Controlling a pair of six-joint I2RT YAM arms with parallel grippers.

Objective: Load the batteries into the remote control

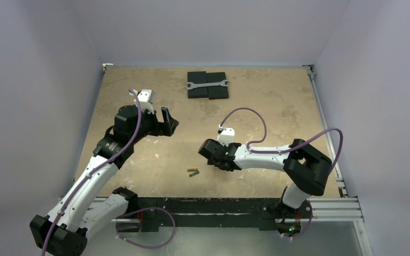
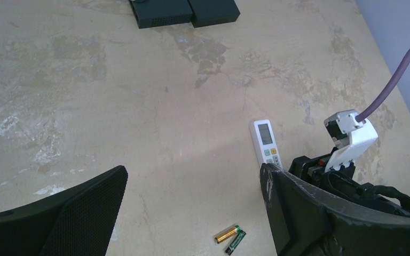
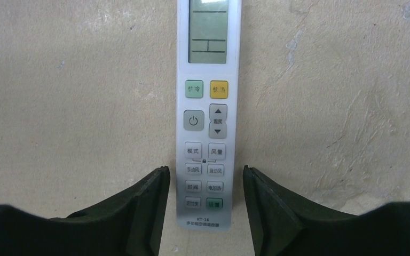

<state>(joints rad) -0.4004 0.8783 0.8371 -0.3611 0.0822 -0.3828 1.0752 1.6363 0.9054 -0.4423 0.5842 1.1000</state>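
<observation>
The remote control [image 3: 207,133] lies flat on the table [image 1: 277,106], buttons up, right of the middle, with its screen end pointing away from the right tool [image 3: 206,181]. That tool is down at the remote's lower end. Its fingers [image 3: 149,213] stand on either side of the long edges with a thin strip of table showing on each side, so it straddles the remote, released, and grasps nothing. There is very little spare room sideways there.

The left tool [image 2: 193,170] hangs above the left half of the table, spread wide and holding nothing. Bare table stretches ahead of it as far as the remote.

The gold battery [image 2: 227,233] and the green battery [image 2: 235,241] lie side by side, touching, close to the table's near edge and between the two arms. They are apart from the remote and just left of the right tool, with free surface all round them.

At the far edge, well away from both tools, a wrench [image 1: 207,84] rests across two black blocks [image 1: 197,94].
</observation>
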